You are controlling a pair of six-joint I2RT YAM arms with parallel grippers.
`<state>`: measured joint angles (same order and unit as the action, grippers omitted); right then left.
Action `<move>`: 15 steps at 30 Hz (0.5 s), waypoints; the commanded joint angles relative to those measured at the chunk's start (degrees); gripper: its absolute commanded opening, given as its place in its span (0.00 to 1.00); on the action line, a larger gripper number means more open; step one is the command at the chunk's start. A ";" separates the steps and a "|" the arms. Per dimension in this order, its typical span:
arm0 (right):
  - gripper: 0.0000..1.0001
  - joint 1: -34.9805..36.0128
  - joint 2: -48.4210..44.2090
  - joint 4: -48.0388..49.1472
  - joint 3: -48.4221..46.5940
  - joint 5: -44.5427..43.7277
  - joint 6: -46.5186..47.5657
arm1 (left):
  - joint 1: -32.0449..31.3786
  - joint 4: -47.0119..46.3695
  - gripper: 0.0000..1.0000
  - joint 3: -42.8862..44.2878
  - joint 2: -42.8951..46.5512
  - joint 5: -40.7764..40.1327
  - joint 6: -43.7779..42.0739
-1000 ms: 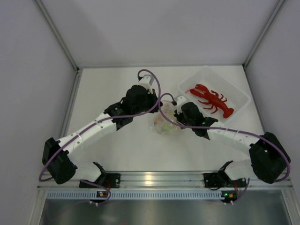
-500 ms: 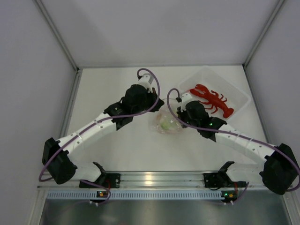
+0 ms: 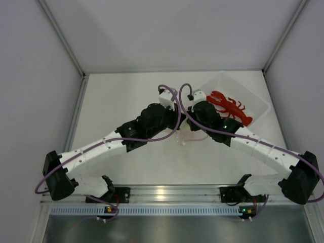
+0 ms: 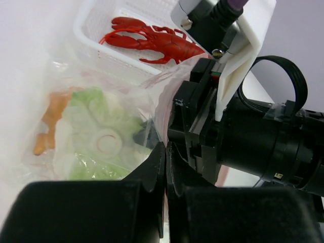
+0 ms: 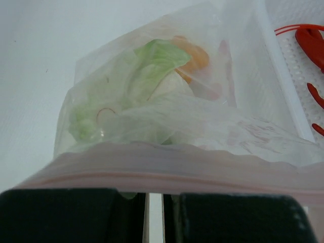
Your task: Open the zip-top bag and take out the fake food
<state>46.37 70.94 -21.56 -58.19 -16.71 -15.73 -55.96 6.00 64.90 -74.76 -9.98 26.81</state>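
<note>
White table (image 3: 116,101), zip-top bag (image 5: 167,116) in right pincer (image 5: 154,194)

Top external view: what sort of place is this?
Likely a lab robot test cell: plain white panel walls in metal framing enclose a white tabletop, a slotted aluminium rail carries the arm bases, and a red plastic toy lobster lies in a clear rigid tray.
</note>
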 commanded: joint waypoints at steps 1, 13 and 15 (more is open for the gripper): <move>0.00 0.92 -0.71 -3.04 -4.29 -3.06 -3.61 | -0.55 -4.33 0.00 -1.18 2.60 -5.48 -2.02; 0.00 5.92 -2.91 -12.27 -7.54 -4.82 -2.47 | -2.04 -4.42 0.00 -2.06 -1.09 -12.52 0.17; 0.00 7.67 -3.70 -13.50 -8.07 -5.96 -2.55 | -2.48 -4.33 0.00 -2.06 -1.52 -14.19 1.75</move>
<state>51.29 70.32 -32.71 -62.35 -19.97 -17.85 -57.78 4.49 62.83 -75.37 -20.78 26.74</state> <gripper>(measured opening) 0.049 0.019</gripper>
